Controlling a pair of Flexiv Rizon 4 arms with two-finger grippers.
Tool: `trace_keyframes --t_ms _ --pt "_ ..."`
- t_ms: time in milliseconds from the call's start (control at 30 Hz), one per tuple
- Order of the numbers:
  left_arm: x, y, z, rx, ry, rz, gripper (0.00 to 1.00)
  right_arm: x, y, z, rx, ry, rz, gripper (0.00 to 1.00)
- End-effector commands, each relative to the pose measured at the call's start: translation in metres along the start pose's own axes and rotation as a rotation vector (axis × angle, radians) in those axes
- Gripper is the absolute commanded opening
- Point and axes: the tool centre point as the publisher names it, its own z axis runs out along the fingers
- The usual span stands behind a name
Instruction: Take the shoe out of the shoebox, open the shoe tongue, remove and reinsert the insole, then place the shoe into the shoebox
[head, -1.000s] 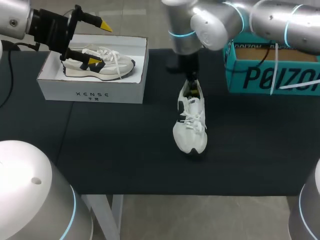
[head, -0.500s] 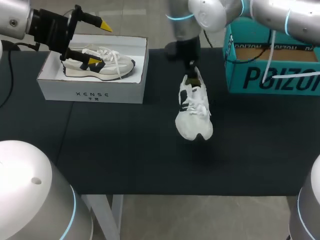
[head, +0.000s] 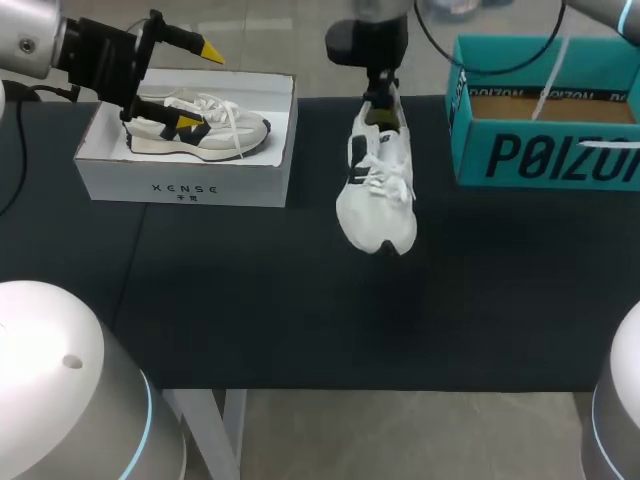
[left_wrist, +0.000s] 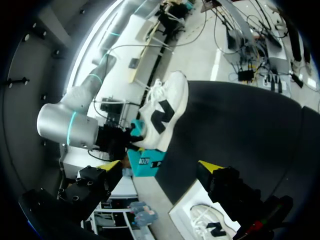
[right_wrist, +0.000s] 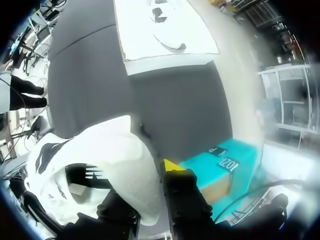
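Head view: white shoe (head: 375, 195) hangs from right tool (head: 379, 103)

Above the counter (head: 280, 310), the white shoe hangs sole-down, its long axis closer to level. The right tool pinches its heel. The teal shoebox (head: 540, 160) stands open to its right, nearest this arm. The left tool (head: 200, 88) gapes wide over the white shoebox (head: 185, 180).

The right gripper (head: 381, 98) rises and draws back, lifting the white shoe (head: 376, 195) clear of the table (head: 250, 300); the shoe now hangs sole-down.
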Motion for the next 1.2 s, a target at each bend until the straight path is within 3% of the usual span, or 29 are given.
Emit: trace_keyframes --t_ms 33,267,533,600,633,1167,1200 --pt "0.000 -0.001 0.000 -0.001 0.003 0.000 1.00 0.003 -0.006 -0.009 -0.008 -0.014 0.000 0.00" --pt "0.000 -0.001 0.000 -0.001 0.003 0.000 1.00 0.003 -0.006 -0.009 -0.008 -0.014 0.000 0.00" --pt "0.000 -0.001 0.000 -0.001 0.003 0.000 1.00 -0.134 -0.068 -0.030 0.209 -0.130 0.749 0.00" --pt "0.000 -0.001 0.000 -0.001 0.003 0.000 1.00 -0.157 -0.087 -0.035 0.272 -0.175 0.919 0.00" --pt "0.000 -0.001 0.000 -0.001 0.003 0.000 1.00 -0.166 -0.097 -0.034 0.346 -0.179 1.034 0.00" --pt "0.000 -0.001 0.000 -0.001 0.003 0.000 1.00 -0.166 -0.097 -0.034 0.346 -0.179 1.034 0.00" --pt "0.000 -0.001 0.000 -0.001 0.003 0.000 1.00 -0.175 -0.099 -0.035 0.344 -0.124 1.083 0.00"
